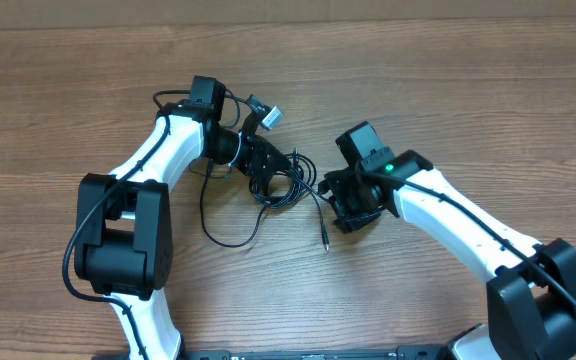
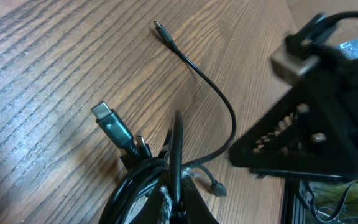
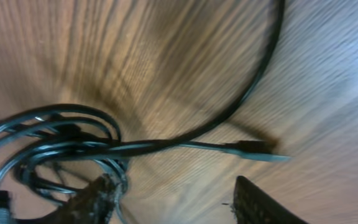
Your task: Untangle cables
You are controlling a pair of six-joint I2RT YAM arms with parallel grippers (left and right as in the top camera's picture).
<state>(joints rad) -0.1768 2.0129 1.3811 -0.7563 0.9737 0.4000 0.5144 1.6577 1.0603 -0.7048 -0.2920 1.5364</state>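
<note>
We clamp the cables (image 3: pixel 135 148) in the left gripper (image 1: pixel 266 172), an anchor. The right gripper (image 3: pixel 179 196), fingers apart, lines up a plug (image 3: pixel 253 149).

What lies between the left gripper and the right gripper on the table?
Looped black cables fill the stretch between left gripper and right gripper; the overhead view shows it.

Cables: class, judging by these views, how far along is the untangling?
Early. Done: one plug end and a loop trail free of the bunched cables. In hand: the left gripper seems shut on them; the right gripper is open near that plug end. Left: separating the bunch itself.
</note>
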